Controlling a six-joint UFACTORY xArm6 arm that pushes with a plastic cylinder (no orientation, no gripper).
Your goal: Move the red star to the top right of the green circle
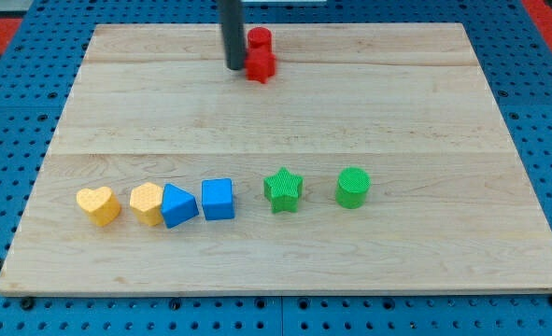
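Near the view's top, just left of centre, my tip (pixel 235 67) sits on the pale wooden board (pixel 285 121), w/ the straight dark rod rising out of frame above it. No pincer on this rig, so nothing is released, clenched or grasped; the rod end only touches or nearly touches what it pushes. Right beside the tip, on its right, is the red star-shaped block (pixel 261 65); contact or a hair's gap, can't tell which. Directly behind the star, toward the view's top, stands a red cylinder block (pixel 260 39), touching or almost touching it. Both reds are close to the board's top edge. Rest of the blocks form a rough row in the lower half, well apart from the reds. From the view's left: a yellow heart-shaped block (pixel 98 205), then a second yellow block (pixel 146 203), hexagonal; a blue triangular block (pixel 178 205) pressed against that yellow one; a blue cube-like block (pixel 218 199) just beside the triangle. Then a gap, then a green star-shaped block (pixel 283 189), and further right the green circle block (pixel 353 187), a short ribbed cylinder standing upright. Red star lies up and to the left of the green circle, far from it. Around the board is a blue perforated table (pixel 23 103).
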